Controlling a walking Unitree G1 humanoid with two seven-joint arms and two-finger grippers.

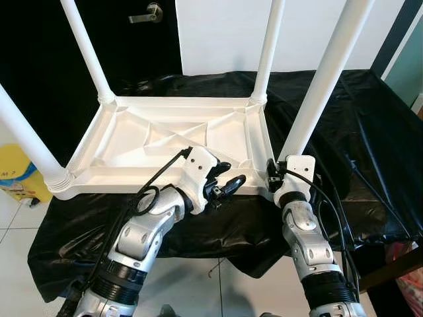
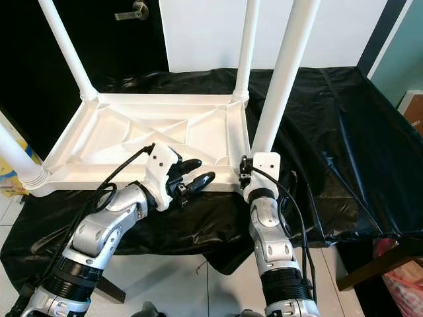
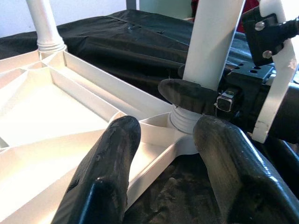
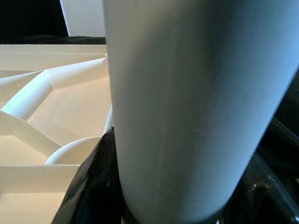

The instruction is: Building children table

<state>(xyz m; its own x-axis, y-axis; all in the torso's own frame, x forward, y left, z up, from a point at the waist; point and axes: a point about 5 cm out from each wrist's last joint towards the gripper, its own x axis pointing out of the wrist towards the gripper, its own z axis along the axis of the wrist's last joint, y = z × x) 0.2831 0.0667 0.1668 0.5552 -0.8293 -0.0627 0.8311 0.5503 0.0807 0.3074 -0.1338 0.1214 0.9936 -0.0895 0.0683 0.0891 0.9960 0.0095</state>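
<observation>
Here, a white table top [image 1: 173,135] lies upside down on a black-draped surface [image 1: 357,132], its legs pointing up. The left gripper [image 1: 228,179] hovers with fingers spread at the near edge — holding nothing. Just right, the right gripper [image 3: 196,95] is clamped around the near-right leg [image 1: 322,79] at its base.

A black plastic sheet [image 1: 357,125] drapes the counter and hangs over its near edge in folds. Behind it stands a dark door [image 1: 125,39] with a metal lever handle [image 1: 147,13], beside a white wall [image 1: 218,33]. A yellow container [image 1: 18,173] sits on the pale tiled floor [image 1: 16,224] at the left.
</observation>
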